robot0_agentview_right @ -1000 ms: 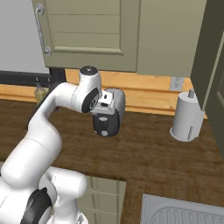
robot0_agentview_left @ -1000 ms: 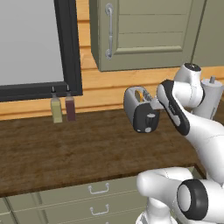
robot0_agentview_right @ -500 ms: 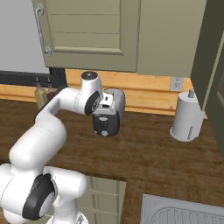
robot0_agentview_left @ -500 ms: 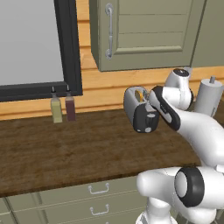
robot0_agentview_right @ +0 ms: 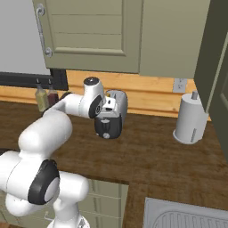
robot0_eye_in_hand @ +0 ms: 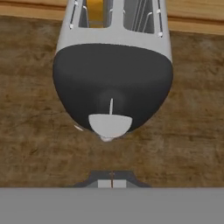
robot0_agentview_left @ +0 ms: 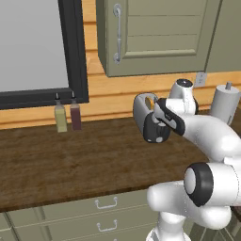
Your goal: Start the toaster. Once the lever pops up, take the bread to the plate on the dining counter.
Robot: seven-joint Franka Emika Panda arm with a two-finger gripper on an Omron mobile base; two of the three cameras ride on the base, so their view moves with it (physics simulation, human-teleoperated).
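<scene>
The silver-grey toaster (robot0_agentview_left: pixel 142 110) (robot0_agentview_right: pixel 116 107) stands on a dark wood counter against the wall. Its black end panel (robot0_eye_in_hand: pixel 111 83) faces me, and the grey lever knob (robot0_eye_in_hand: pixel 110 124) sits high on that panel. A tan slice, the bread (robot0_eye_in_hand: pixel 95 9), shows in one slot. My gripper (robot0_eye_in_hand: pixel 111 180) (robot0_agentview_left: pixel 159 120) (robot0_agentview_right: pixel 106 116) is shut, hanging just above and in front of the knob with nothing held. The plate and the dining counter are out of view.
Two small bottles (robot0_agentview_left: pixel 60 118) (robot0_agentview_left: pixel 75 115) stand by the dark window frame on the left. A pale grey cylinder with a top knob (robot0_agentview_right: pixel 190 120) (robot0_agentview_left: pixel 226 103) stands to the toaster's right. Wall cabinets (robot0_agentview_left: pixel 155 37) hang overhead. A sink (robot0_agentview_right: pixel 187 217) lies at the lower right.
The hand has swung from beside the toaster to its black end, closer to the knob. The jaws stayed shut and the toaster has not moved.
</scene>
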